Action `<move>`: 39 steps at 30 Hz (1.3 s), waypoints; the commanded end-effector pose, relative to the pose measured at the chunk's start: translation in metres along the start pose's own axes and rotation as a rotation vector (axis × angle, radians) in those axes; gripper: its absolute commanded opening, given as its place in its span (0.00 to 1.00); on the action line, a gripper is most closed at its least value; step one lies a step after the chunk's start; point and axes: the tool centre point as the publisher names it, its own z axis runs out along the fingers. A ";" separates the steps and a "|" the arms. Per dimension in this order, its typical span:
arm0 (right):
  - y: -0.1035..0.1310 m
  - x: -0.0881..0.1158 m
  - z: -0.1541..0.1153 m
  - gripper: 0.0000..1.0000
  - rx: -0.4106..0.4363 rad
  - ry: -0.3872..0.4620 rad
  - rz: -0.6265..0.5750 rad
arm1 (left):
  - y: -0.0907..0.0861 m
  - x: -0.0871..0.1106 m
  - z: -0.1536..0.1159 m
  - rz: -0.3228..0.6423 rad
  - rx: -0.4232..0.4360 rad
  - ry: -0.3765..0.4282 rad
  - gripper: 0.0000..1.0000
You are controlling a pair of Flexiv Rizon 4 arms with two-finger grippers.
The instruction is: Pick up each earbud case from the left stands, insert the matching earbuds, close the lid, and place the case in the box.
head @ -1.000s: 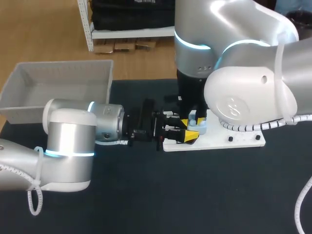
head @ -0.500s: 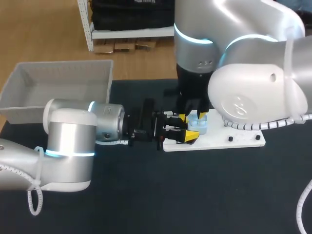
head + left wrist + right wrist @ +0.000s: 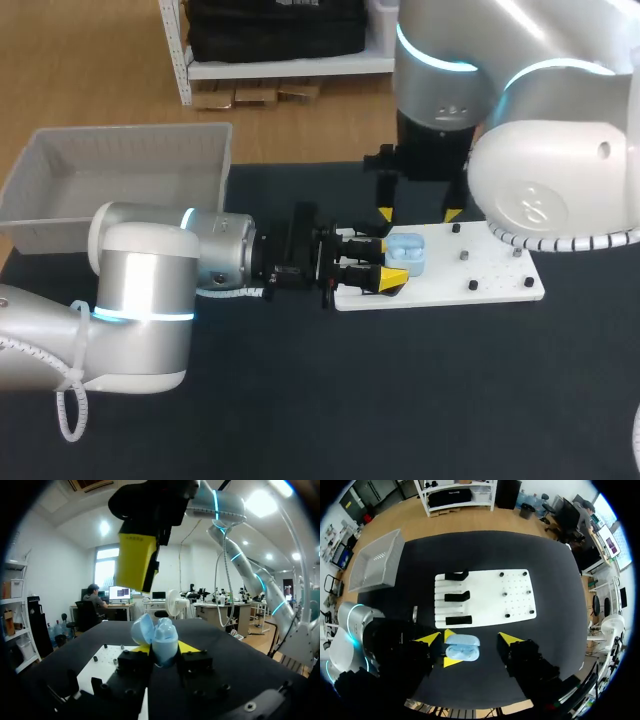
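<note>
1. The black tabletop (image 3: 420,400) carries all items inspected.
2. Our right arm (image 3: 540,150) enters from the right. The right gripper (image 3: 418,214) hangs above the case, fingers spread wide and touching nothing.
3. Our left arm (image 3: 150,300) lies low across the table. The left gripper (image 3: 385,265) is clamped on the case from two sides.
4. The grey rectangular plastic box (image 3: 125,140) stands at the far left corner.
5. The white flat board (image 3: 490,275) lies centre-right, with three black stands (image 3: 455,597) on it.
6. The pale blue rounded earbud case (image 3: 405,255) sits over the board's left end, its lid open.
</note>
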 end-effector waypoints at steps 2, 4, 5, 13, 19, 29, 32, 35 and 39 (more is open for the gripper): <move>-0.008 -0.013 0.005 0.84 0.003 0.012 0.020 | 0.001 0.000 0.000 -0.002 0.002 0.003 0.00; -0.011 -0.016 0.008 0.85 0.004 0.016 0.030 | 0.001 0.000 0.000 -0.002 0.002 0.003 0.00; -0.012 -0.017 0.009 0.85 0.006 0.018 0.034 | 0.001 0.000 0.000 -0.002 0.002 0.003 0.00; -0.021 -0.020 0.025 0.80 0.013 0.062 0.059 | 0.001 0.000 0.000 -0.002 0.002 0.003 0.00; -0.024 -0.014 0.033 0.79 0.017 0.087 0.065 | 0.001 0.000 0.000 -0.002 0.002 0.003 0.00; -0.025 0.001 0.042 0.74 0.029 0.134 0.060 | 0.001 0.000 0.000 -0.002 0.002 0.003 0.00; -0.025 0.006 0.040 0.74 0.030 0.138 0.056 | 0.001 0.000 0.000 -0.002 0.002 0.003 0.00; -0.024 0.010 0.038 0.75 0.031 0.139 0.051 | 0.001 0.000 0.000 -0.002 0.002 0.003 0.00; -0.023 0.017 0.036 0.73 0.031 0.146 0.043 | 0.001 0.000 0.000 -0.002 0.002 0.003 0.00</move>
